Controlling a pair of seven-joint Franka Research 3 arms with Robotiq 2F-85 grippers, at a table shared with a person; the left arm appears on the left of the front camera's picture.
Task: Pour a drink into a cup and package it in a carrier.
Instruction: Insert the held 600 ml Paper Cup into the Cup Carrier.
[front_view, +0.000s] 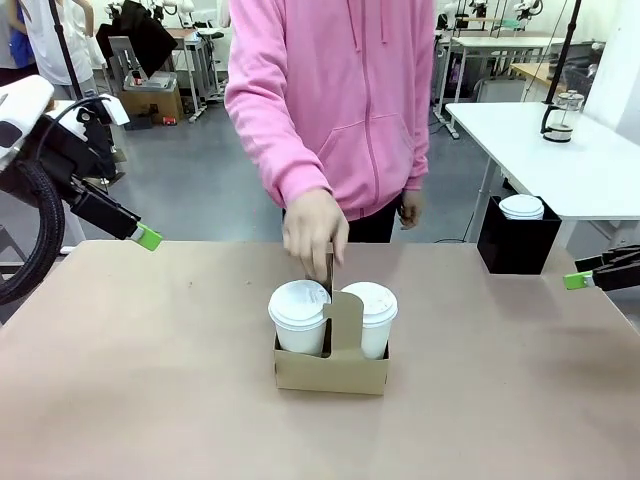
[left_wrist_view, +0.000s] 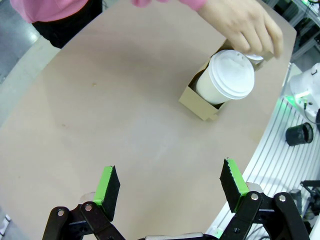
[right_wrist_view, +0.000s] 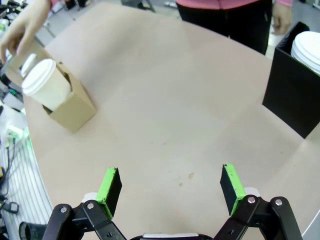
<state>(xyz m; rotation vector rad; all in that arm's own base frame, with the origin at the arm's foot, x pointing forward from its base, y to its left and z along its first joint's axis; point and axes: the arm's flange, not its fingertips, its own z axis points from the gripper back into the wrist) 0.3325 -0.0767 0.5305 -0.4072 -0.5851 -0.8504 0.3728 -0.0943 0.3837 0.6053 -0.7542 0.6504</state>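
No brand, label or writing can be read on anything in these frames; the cups, the carrier and the black box are all plain.

In the front view, starting at nine o'clock, the left gripper (front_view: 140, 236) hangs above the table's (front_view: 150, 400) left edge, empty. Its wrist view shows the fingers (left_wrist_view: 107, 186) spread wide over bare tabletop.

At the centre stands the brown cardboard carrier (front_view: 331, 368), with two white lidded cups seated in its slots: the left cup (front_view: 299, 316) and the right cup (front_view: 371, 317), one on each side of the upright handle panel. The person's hand (front_view: 314, 232), in a pink sleeve, comes down from twelve o'clock and touches the top of the handle.

From the left wrist camera the carrier (left_wrist_view: 200, 99) sits toward one o'clock, one cup (left_wrist_view: 225, 80) plainly seen and the other mostly hidden behind the hand (left_wrist_view: 245, 27). From the right wrist camera the carrier (right_wrist_view: 72, 110) lies at ten o'clock with a single cup (right_wrist_view: 44, 84) clear.

Toward two o'clock in the front view a black box (front_view: 518, 240) holds a white lid stack; the right wrist view shows the box's (right_wrist_view: 290, 95) side wall up close. Behind it, on a second white table, stands a glass jug (front_view: 560, 115); whether it holds drink I cannot tell.

At three o'clock the right gripper (front_view: 590, 278) is low by the table edge, fingers (right_wrist_view: 231, 182) parted, holding nothing.
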